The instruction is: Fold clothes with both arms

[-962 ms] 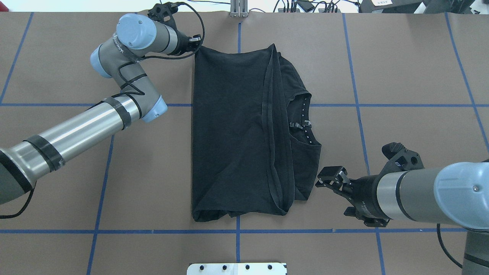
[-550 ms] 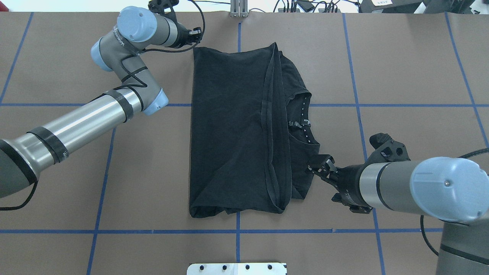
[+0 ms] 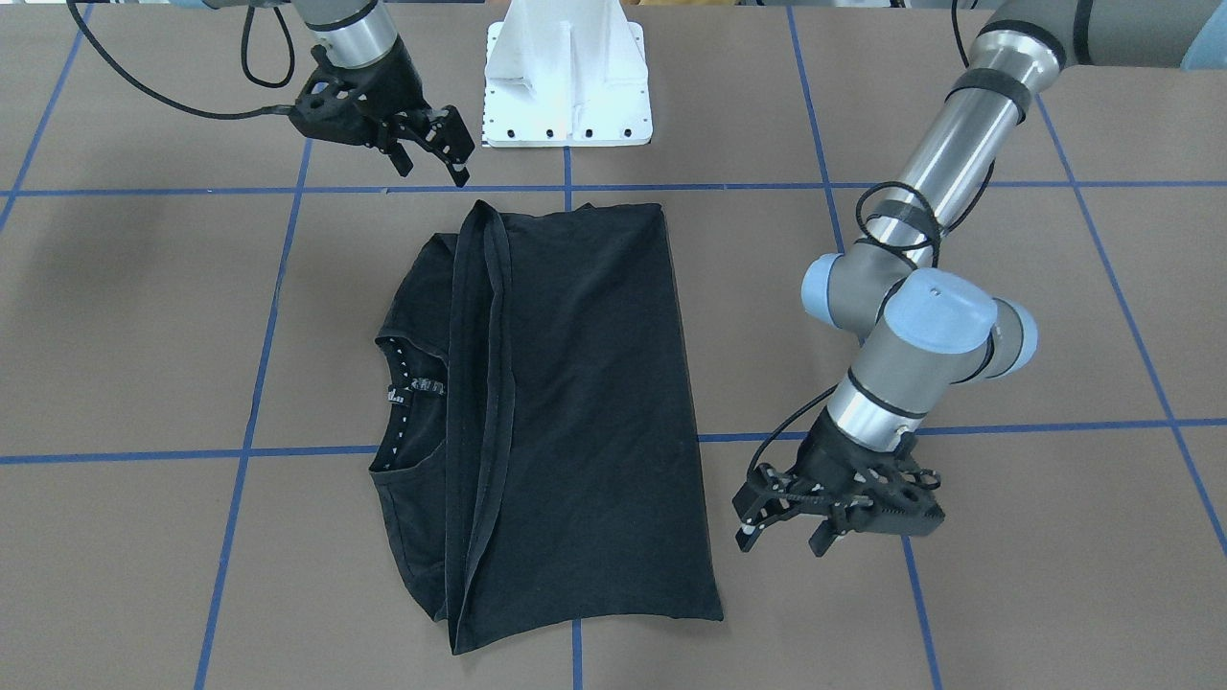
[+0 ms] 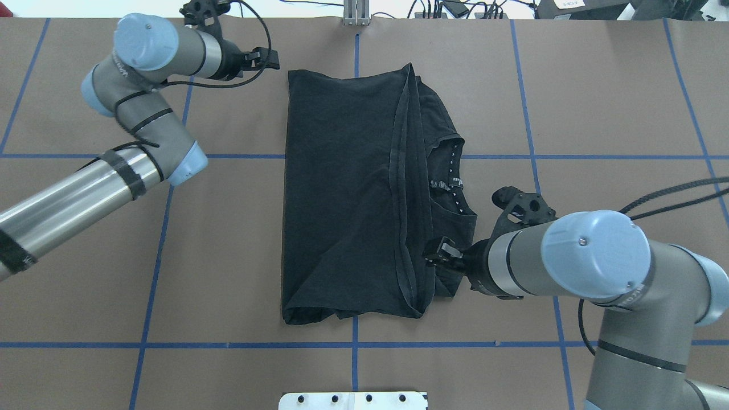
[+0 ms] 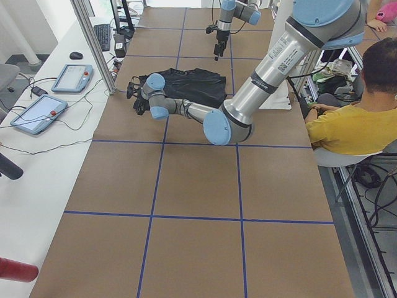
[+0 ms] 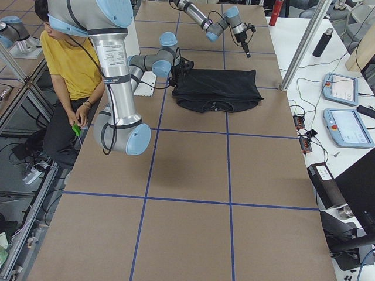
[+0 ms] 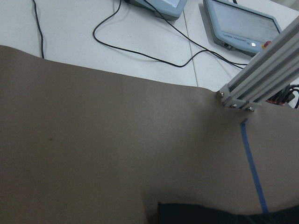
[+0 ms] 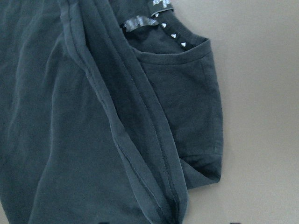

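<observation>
The black T-shirt (image 4: 347,193) lies folded flat in the middle of the brown table, collar (image 4: 453,188) on the right. Its print is hidden. It also shows in the front-facing view (image 3: 585,412). My left gripper (image 4: 269,59) is open and empty, just left of the shirt's far left corner, apart from the cloth; the front-facing view (image 3: 781,537) shows its jaws spread. My right gripper (image 4: 437,256) is open and empty, hovering above the shirt's near right part by the folded hem; it also shows in the front-facing view (image 3: 431,165). The right wrist view looks down on that hem (image 8: 154,154).
The white pedestal base (image 3: 566,96) stands at the robot's edge of the table. An aluminium post (image 7: 261,74) and two tablets (image 7: 243,23) are beyond the far edge. A seated person in yellow (image 5: 347,124) is beside the table. Blue tape lines cross the table.
The left gripper has drawn back to the left, away from the shirt's far left corner. The right gripper has moved left from beside the shirt to over its near right part.
</observation>
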Controlling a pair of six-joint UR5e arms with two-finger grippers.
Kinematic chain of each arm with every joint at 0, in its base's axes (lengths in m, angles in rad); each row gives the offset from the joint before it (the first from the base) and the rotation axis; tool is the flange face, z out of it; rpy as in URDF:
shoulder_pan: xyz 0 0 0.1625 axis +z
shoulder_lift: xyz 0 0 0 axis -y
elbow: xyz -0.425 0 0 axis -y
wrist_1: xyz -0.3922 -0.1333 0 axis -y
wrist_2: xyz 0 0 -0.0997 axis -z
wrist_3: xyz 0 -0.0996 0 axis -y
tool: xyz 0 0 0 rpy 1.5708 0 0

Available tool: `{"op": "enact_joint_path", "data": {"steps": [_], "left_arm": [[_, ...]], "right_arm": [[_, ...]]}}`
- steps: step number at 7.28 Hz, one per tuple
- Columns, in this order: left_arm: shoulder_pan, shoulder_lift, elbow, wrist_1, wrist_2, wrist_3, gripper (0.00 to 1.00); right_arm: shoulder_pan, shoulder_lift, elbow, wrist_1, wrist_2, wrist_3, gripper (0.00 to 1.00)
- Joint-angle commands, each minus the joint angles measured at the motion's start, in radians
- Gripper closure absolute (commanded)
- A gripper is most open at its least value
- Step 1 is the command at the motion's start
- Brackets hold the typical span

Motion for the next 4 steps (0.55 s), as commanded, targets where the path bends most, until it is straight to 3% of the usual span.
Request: {"op": "enact_joint_path", "data": {"steps": [1,2,4], "left_arm": [[-0.002,0.164,-0.188,0.006,-0.039,-0.002,0.00],[-0.002,0.241,-0.245,0.004,-0.045,-0.004,0.00],[-0.004,0.384,-0.389,0.006,-0.046,-0.004,0.00]], "right_arm": [[-0.044,0.149,-0.131,-0.123,0.014,-0.352,0.37],[-0.055,0.201,-0.196,-0.166,0.006,-0.493,0.50],[-0.056,0.335,-0.329,-0.285,0.000,-0.775,0.53]]}}
